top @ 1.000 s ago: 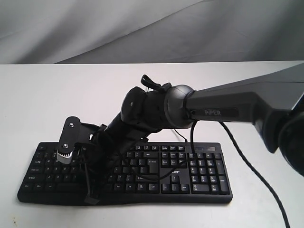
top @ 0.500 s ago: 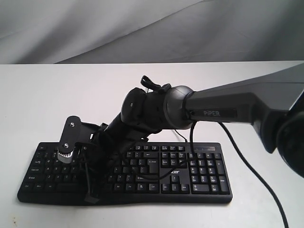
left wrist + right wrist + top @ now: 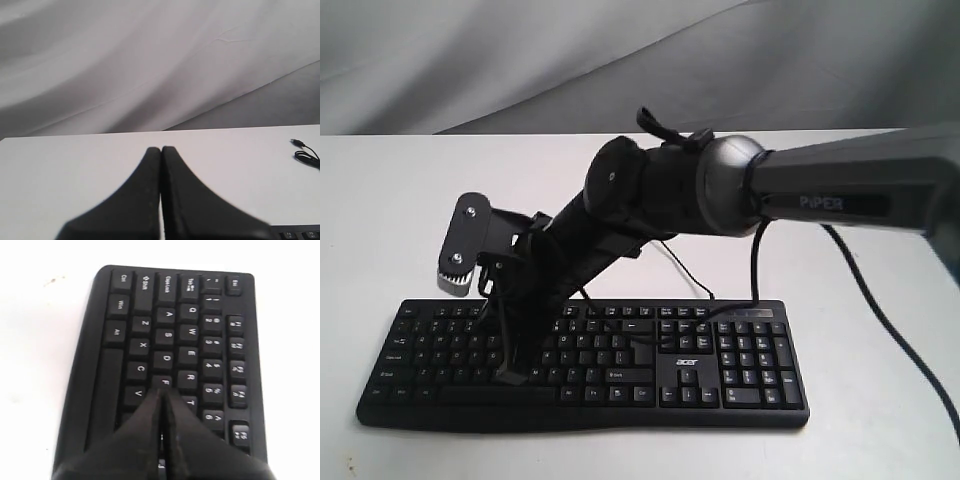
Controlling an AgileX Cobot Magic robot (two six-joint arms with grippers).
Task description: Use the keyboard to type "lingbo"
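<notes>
The black keyboard [image 3: 740,365] lies along the front of the white table. My right arm reaches across it to its left half. The right gripper [image 3: 512,378] points down at the letter rows, shut with nothing held. In the right wrist view the keyboard [image 3: 125,330] fills the middle of the picture, and the right gripper [image 3: 161,391] has its tips at the edge of the F key [image 3: 162,381]; whether they touch a key I cannot tell. The left gripper [image 3: 161,149] is shut and empty over bare table, with a keyboard corner [image 3: 295,234] beside it.
The keyboard's thin cable [image 3: 685,272] runs back over the white table [image 3: 400,200], and its plug end [image 3: 304,150] lies loose there. The arm's own black cable [image 3: 755,262] hangs over the keys. A grey cloth backdrop [image 3: 520,60] stands behind.
The right arm has lifted and its elbow swung up. The shut fingertips moved from the keyboard's front edge back onto the letter rows.
</notes>
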